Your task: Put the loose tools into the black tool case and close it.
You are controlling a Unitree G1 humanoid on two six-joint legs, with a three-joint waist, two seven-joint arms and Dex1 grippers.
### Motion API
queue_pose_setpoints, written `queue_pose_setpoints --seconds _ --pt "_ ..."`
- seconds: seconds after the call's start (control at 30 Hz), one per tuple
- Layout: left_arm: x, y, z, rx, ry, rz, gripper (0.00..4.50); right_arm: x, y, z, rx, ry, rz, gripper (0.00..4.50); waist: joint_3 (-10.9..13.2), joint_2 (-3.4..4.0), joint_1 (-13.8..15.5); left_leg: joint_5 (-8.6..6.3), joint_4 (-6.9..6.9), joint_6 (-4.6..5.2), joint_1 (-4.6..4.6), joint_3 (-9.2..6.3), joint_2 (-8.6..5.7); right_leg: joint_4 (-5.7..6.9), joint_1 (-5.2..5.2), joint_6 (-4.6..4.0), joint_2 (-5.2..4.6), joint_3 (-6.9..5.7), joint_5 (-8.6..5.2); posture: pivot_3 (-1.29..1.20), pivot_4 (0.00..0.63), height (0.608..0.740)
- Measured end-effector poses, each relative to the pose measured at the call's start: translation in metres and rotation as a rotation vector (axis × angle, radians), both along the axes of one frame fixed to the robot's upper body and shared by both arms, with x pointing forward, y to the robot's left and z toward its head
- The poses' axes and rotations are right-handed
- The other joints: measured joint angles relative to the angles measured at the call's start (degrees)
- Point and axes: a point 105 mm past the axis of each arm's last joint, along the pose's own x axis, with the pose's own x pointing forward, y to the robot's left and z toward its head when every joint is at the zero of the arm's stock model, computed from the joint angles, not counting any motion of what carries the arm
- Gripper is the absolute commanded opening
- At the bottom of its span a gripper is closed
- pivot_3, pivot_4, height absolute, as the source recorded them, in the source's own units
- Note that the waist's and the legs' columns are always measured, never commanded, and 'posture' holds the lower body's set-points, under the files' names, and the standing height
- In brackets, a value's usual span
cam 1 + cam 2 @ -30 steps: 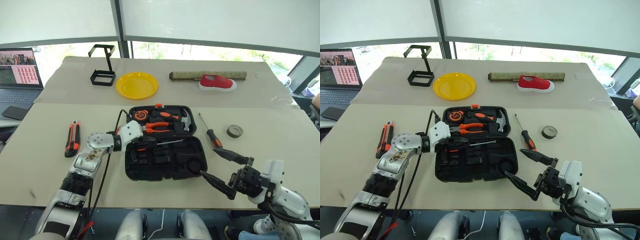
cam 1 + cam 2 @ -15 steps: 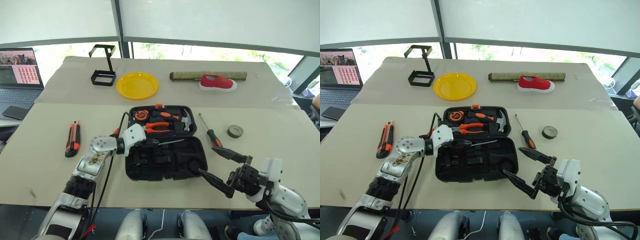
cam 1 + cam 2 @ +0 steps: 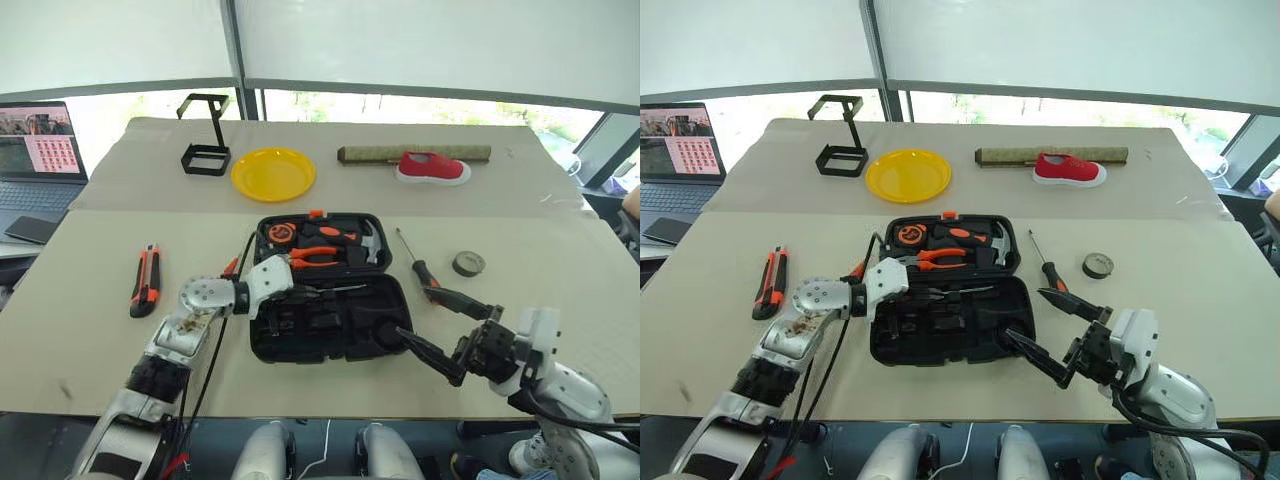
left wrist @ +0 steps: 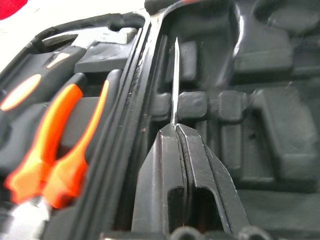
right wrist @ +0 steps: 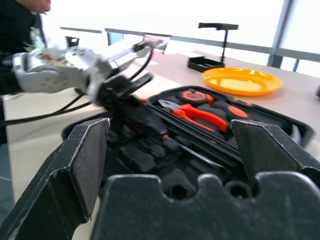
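Bare table [image 3: 560, 300] is left right of the case [image 3: 330, 330]; screwdriver [image 3: 418, 268] and tape roll [image 3: 468, 263] lie there

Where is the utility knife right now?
The utility knife lies on the table, on the robot's left, apart from the open tool case.

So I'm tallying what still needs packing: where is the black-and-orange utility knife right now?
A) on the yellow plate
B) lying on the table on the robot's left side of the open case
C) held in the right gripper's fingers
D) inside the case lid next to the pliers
B: the utility knife lies on the table, apart from the open black tool case, on its left side.
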Motion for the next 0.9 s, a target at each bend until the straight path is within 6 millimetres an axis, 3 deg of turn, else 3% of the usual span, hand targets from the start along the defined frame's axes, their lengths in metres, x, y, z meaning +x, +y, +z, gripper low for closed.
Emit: queue_pose_setpoints --seconds 0.17,0.27,0.43,0.5,0.57,0.67,0.9 --pt "-0.019 0.056 0.047 -0.186 -0.008 0.015 3.38 -0.007 -0.046 -0.013 -0.081 0.081 -0.258 4.50 0.00 0.02 -0.25 0.00 -0.03 0.00 -0.06 0.00 0.03 0.06 -0.13 -0.06 -0.04 0.02 -0.02 0.00 0.150 0.740" --pt "-0.038 0.083 0.053 -0.166 -0.027 0.003 4.44 -0.018 -0.072 -0.031 -0.156 0.174 -0.391 4.50 0.00 0.06 -0.12 -0.01 -0.06 -0.01 -0.05 0.03 0.01 0.00 -0.13 -0.06 -0.09 0.02 -0.05 0.00 0.150 0.740" --pt "-0.054 0.099 0.052 -0.148 -0.028 0.005 4.44 -0.025 -0.081 -0.050 -0.187 0.294 -0.443 4.50 0.02 0.07 0.09 0.00 -0.02 -0.01 -0.05 0.04 0.01 -0.08 -0.08 -0.37 -0.18 0.02 -0.24 0.00 0.150 0.740" --pt "-0.063 0.108 0.046 -0.129 0.007 0.018 4.44 0.000 -0.081 -0.045 -0.218 0.356 -0.461 4.50 0.06 0.05 -1.09 0.00 -0.02 -0.01 -0.01 0.26 0.07 -0.08 -0.17 -0.42 -0.27 0.19 -0.06 0.00 0.150 0.740" --pt "-0.065 0.106 0.046 -0.134 0.005 0.011 4.44 0.028 -0.078 -0.023 -0.238 0.349 -0.478 4.50 0.09 0.06 -1.54 0.05 -0.03 0.05 -0.06 0.27 0.04 -0.05 -0.33 -0.44 -0.33 0.19 0.02 0.00 0.150 0.740" --pt "-0.065 0.101 0.047 -0.155 -0.006 0.016 4.44 0.051 -0.060 -0.002 -0.238 0.376 -0.414 4.50 0.09 0.03 -0.93 0.06 -0.07 0.04 -0.15 0.17 0.09 -0.04 -0.38 -0.35 -0.07 0.04 0.03 0.00 0.150 0.740" --pt "-0.066 0.086 0.046 -0.191 -0.027 0.017 4.44 0.092 -0.049 -0.011 -0.349 0.533 -0.364 4.50 0.10 0.02 -0.01 0.01 -0.05 0.12 -0.71 0.20 -0.02 -0.10 -0.82 -0.07 -0.08 0.02 0.19 0.00 0.150 0.740"
